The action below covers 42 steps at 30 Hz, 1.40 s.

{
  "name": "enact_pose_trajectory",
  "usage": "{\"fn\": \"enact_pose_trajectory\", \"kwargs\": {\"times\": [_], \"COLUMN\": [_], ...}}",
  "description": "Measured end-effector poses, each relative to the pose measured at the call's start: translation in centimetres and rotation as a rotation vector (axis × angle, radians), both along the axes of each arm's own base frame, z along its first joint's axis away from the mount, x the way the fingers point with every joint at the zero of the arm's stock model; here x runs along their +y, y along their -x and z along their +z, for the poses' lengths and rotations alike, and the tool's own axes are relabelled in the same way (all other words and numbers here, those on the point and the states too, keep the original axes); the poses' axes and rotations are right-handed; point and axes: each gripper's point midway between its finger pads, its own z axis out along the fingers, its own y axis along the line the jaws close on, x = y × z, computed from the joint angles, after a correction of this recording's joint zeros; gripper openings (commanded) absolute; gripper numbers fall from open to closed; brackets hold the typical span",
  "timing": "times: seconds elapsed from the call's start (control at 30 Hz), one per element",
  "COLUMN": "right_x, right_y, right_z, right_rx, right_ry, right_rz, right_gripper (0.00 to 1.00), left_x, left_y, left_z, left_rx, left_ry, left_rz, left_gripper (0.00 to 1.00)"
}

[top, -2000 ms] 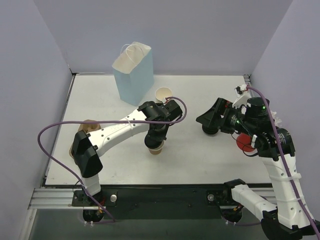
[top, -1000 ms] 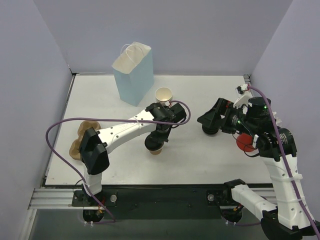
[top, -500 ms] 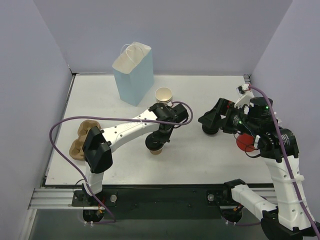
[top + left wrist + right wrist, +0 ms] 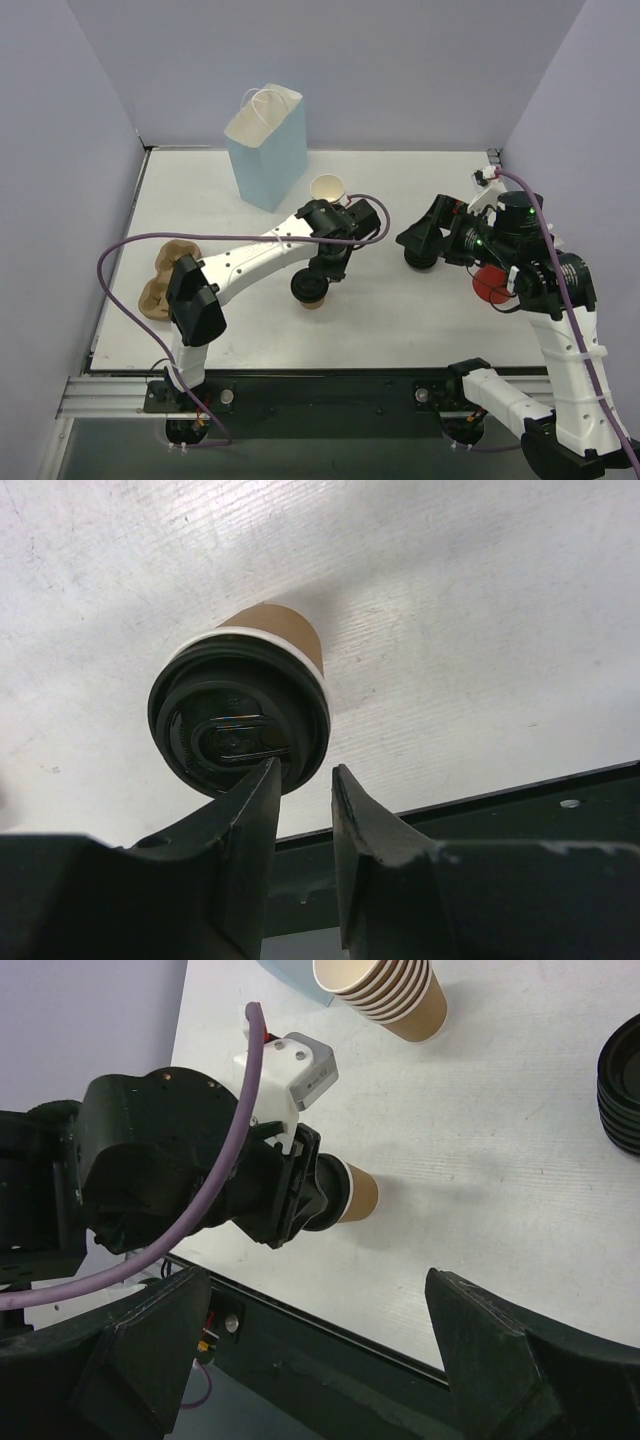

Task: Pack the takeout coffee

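The takeout coffee [image 4: 240, 712], a tan paper cup under a black lid, stands upright on the white table [image 4: 400, 320] near the middle [image 4: 309, 292]. My left gripper [image 4: 303, 780] hovers just above the lid's near edge, its jaws a narrow gap apart with nothing between them; one fingertip [image 4: 262, 780] overlaps the lid's rim. In the top view the left gripper [image 4: 322, 272] hides part of the cup. My right gripper [image 4: 420, 240] hangs wide open and empty to the right, and its wrist view shows the coffee [image 4: 355, 1192] below the left arm's wrist [image 4: 200, 1180].
A light blue paper bag [image 4: 266, 146] stands open at the back left. A stack of lidless tan cups [image 4: 327, 188] is behind the coffee. A stack of black lids [image 4: 420, 261] lies under the right gripper. A brown cup carrier [image 4: 163, 276] sits at the left edge.
The left gripper's jaws have parted from shut to a narrow gap above the lid. The left arm's elbow has shifted a little right. The right arm has barely moved.
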Motion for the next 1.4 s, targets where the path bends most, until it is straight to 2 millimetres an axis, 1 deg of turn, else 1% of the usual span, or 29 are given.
{"fn": "enact_pose_trajectory", "kwargs": {"times": [0.17, 0.27, 0.37, 0.43, 0.47, 0.5, 0.57, 0.63, 0.67, 0.73, 0.8, 0.87, 1.0, 1.17, 1.4], "right_x": [0.0, 0.1, 0.2, 0.6, 1.0, 1.5, 3.5, 5.4, 6.5, 8.1, 9.8, 11.0, 12.7, 13.8, 14.4], "right_y": [-0.1, -0.1, -0.4, -0.6, -0.9, -0.9, -0.8, -1.0, -1.4, -1.9, -2.5, -2.8, -3.1, -3.7, -3.9], "right_z": [0.0, -0.2, -1.0, -2.1, -3.3, -4.0, -6.4, -8.2, -9.4, -11.5, -13.9, -15.7, -18.5, -20.3, -21.2], "right_rx": [0.005, 0.016, 0.047, 0.074, 0.101, 0.119, 0.181, 0.230, 0.264, 0.318, 0.376, 0.415, 0.476, 0.518, 0.536], "right_ry": [-0.003, -0.009, -0.016, -0.016, -0.008, 0.000, 0.032, 0.054, 0.065, 0.080, 0.105, 0.128, 0.151, 0.159, 0.166], "right_rz": [-0.002, -0.008, -0.018, -0.018, -0.012, -0.001, 0.059, 0.111, 0.132, 0.162, 0.188, 0.210, 0.249, 0.275, 0.295], "right_gripper": [0.94, 0.93, 0.92, 0.92, 0.92, 0.92, 0.91, 0.91, 0.91, 0.90, 0.90, 0.89, 0.87, 0.85, 0.75], "left_x": [-0.6, 0.0, 1.5, 3.5, 4.6, 6.0, 8.7, 10.8, 11.8, 12.6, 12.7, 11.9, 10.4, 9.6, 8.7], "left_y": [-0.6, -1.0, -2.3, -3.1, -3.3, -3.5, -3.9, -3.9, -3.8, -3.3, -2.7, -2.3, -1.9, -1.5, -1.3], "left_z": [1.7, 3.3, 5.5, 6.6, 6.9, 6.9, 6.4, 5.2, 4.4, 2.9, 1.8, 1.0, -0.3, -1.6, -2.5], "left_rx": [-0.026, -0.042, -0.082, -0.108, -0.118, -0.120, -0.124, -0.113, -0.104, -0.081, -0.054, -0.035, -0.007, 0.016, 0.039], "left_ry": [0.054, 0.099, 0.182, 0.229, 0.258, 0.275, 0.312, 0.351, 0.376, 0.417, 0.461, 0.512, 0.587, 0.632, 0.673], "left_rz": [0.019, 0.047, 0.099, 0.146, 0.170, 0.199, 0.256, 0.294, 0.311, 0.322, 0.313, 0.282, 0.232, 0.205, 0.183], "left_gripper": [0.43, 0.45, 0.49, 0.52, 0.53, 0.53, 0.55, 0.57, 0.57, 0.57, 0.57, 0.56, 0.53, 0.51, 0.46]}}
